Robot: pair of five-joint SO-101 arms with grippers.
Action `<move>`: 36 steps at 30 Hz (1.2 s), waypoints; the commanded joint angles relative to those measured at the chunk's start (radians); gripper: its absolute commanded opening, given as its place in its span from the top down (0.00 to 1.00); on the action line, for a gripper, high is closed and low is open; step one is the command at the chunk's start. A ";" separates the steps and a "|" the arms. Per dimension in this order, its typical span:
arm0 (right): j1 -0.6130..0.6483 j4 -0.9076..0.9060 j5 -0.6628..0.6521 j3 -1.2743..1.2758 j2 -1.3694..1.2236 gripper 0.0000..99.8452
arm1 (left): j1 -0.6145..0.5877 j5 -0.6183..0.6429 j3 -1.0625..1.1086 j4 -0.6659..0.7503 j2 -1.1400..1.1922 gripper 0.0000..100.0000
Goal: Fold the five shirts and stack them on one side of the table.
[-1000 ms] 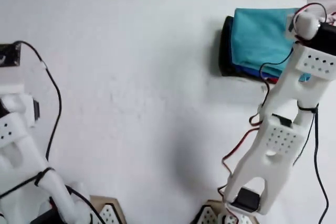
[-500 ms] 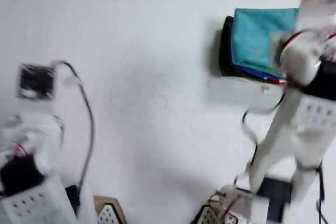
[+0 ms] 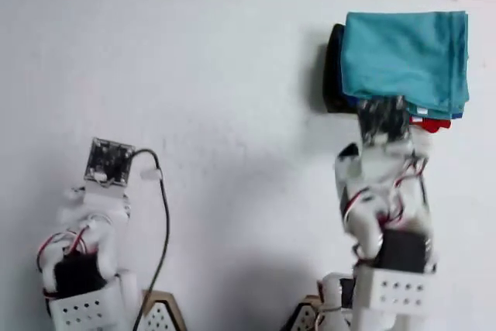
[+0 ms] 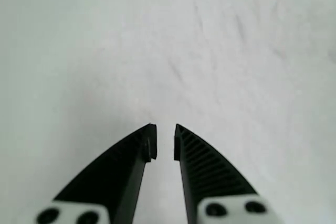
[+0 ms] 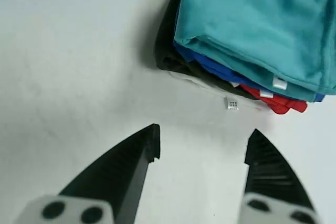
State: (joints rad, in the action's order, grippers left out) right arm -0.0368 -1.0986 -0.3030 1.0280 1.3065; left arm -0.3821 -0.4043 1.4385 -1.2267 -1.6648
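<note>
Retracting since earlier: both arms sit farther back from shirt stack (image 3: 403,52) | right hand (image 5: 205,130) released, just short of stack | left hand (image 4: 165,128) clenched, well apart | stack near worktop (image 3: 232,75) far edge

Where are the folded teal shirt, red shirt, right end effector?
folded teal shirt (image 3: 403,52), high view, top face
red shirt (image 5: 278,103), right wrist view, exposed edge
right end effector (image 5: 205,132), right wrist view, between fingertips
</note>
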 commanded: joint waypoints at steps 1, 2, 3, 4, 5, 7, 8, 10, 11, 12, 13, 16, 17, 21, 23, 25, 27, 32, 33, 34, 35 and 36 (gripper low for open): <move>0.008 0.067 0.000 0.187 0.202 0.73 | 0.015 0.002 0.081 0.009 -0.109 0.91; 0.008 0.071 0.000 0.242 0.249 0.73 | 0.017 0.002 0.097 -0.008 -0.141 0.91; 0.008 0.071 0.000 0.295 0.295 0.73 | 0.017 0.002 0.110 -0.023 -0.163 0.91; 0.005 0.070 0.000 0.350 0.346 0.73 | 0.017 0.002 0.119 -0.032 -0.169 0.91; 0.002 0.067 0.000 0.407 0.395 0.73 | 0.017 0.002 0.128 -0.035 -0.164 0.92; 0.001 0.061 0.006 0.522 0.493 0.73 | 0.017 0.002 0.151 -0.035 -0.160 0.92; 0.005 0.058 0.008 0.574 0.509 0.73 | 0.017 0.002 0.168 -0.038 -0.160 0.92; 0.007 0.062 0.008 0.649 0.490 0.73 | 0.017 0.009 0.186 -0.049 -0.160 0.92; 0.007 0.058 0.009 0.667 0.473 0.73 | 0.017 0.041 0.189 -0.049 -0.160 0.92; 0.007 0.054 0.015 0.666 0.461 0.74 | 0.017 0.097 0.191 -0.049 -0.160 0.92; 0.002 0.041 0.044 0.666 0.461 0.74 | 0.012 0.160 0.193 -0.051 -0.160 0.92; 0.004 -0.004 0.186 0.664 0.472 0.74 | 0.020 0.328 0.193 -0.071 -0.160 0.91; 0.007 -0.022 0.242 0.664 0.479 0.74 | 0.026 0.347 0.194 -0.072 -0.160 0.91; 0.007 -0.136 0.348 0.664 0.489 0.74 | 0.035 0.293 0.236 -0.071 -0.160 0.92; 0.001 -0.173 0.347 0.664 0.492 0.74 | 0.038 0.287 0.255 -0.061 -0.158 0.92; -0.001 -0.168 0.347 0.664 0.489 0.74 | 0.038 0.287 0.255 -0.061 -0.158 0.92; 0.007 -0.168 0.347 0.664 0.489 0.74 | 0.038 0.287 0.255 -0.061 -0.158 0.93; 0.008 -0.168 0.336 0.664 0.489 0.74 | 0.034 0.284 0.255 -0.060 -0.157 0.97; 0.008 -0.168 0.301 0.664 0.489 0.74 | 0.034 0.284 0.255 -0.060 -0.157 0.97; 0.008 -0.168 0.241 0.664 0.489 0.74 | 0.035 0.284 0.255 -0.060 -0.157 0.98; 0.008 -0.168 0.173 0.664 0.489 0.74 | 0.038 0.284 0.255 -0.058 -0.155 0.98; 0.008 -0.170 0.112 0.664 0.489 0.74 | 0.038 0.284 0.255 -0.058 -0.155 0.98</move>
State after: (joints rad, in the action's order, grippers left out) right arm -0.0307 -1.2597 -0.0514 1.6832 1.7776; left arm -0.3529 -0.1128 1.6717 -1.2973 -1.7983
